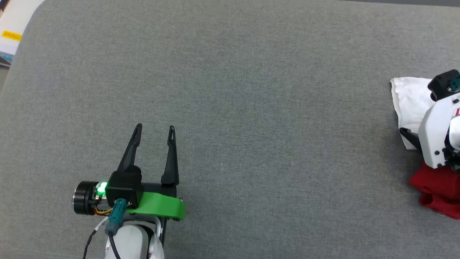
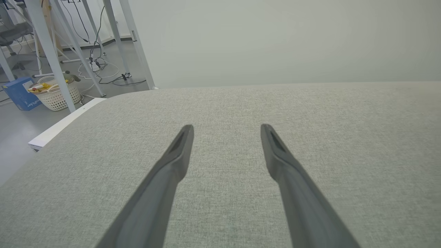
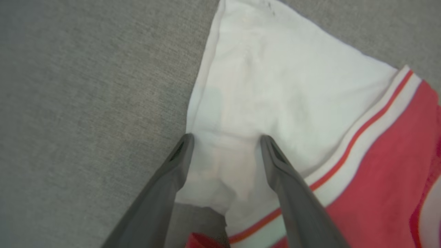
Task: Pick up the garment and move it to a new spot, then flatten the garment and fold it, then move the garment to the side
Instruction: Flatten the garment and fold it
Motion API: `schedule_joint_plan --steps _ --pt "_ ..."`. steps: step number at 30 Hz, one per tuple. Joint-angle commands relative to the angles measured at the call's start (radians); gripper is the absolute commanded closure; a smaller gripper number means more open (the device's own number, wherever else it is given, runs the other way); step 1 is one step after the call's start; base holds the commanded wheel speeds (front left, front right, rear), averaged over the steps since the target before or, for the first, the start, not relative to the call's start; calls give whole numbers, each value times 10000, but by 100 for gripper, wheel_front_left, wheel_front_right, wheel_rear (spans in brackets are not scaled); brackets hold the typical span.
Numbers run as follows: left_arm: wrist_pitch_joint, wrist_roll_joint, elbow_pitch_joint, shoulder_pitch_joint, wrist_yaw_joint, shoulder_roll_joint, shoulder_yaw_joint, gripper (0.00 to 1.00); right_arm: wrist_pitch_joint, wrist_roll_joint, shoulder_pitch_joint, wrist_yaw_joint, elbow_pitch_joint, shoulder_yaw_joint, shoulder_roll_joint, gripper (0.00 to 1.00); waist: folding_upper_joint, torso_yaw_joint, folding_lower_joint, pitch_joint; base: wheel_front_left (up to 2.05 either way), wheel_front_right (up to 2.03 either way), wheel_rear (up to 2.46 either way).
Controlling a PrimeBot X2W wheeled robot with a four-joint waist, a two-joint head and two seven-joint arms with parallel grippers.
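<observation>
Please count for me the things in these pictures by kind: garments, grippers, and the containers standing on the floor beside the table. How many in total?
garment: 1
grippers: 2, the left gripper and the right gripper
basket: 1
blue box: 1
Total: 5

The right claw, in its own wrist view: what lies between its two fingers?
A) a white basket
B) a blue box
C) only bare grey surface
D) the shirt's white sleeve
D: the right claw is open, and its two fingers stand on either side of a fold of the white sleeve of the garment.
</observation>
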Motion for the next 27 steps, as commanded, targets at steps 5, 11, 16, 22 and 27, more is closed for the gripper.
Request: schedule_joint_plan --steps 5,11,16,22,27 --pt "-57 -112 -8 -242 126 -22 -15 0 -390 -219 -113 -9 1551 431 260 0 -1 303 0 356 0 0 0" --pt "-57 -108 21 -178 155 -23 45 0 -1914 323 -455 -9 1836 218 295 100 -1 220 0 154 0 0 0" --pt "-57 -90 0 -97 145 -23 88 0 -3026 620 -865 -9 949 -97 328 100 -1 104 0 -86 0 0 0" --pt "-57 -82 0 -47 113 -23 78 0 -3371 524 -1341 -9 -521 -1 712 100 -1 66 0 -214 0 0 0" --pt "-57 -108 -38 -44 108 -23 41 0 -3375 373 -1921 -9 -1109 410 1530 100 -1 182 0 -169 0 0 0"
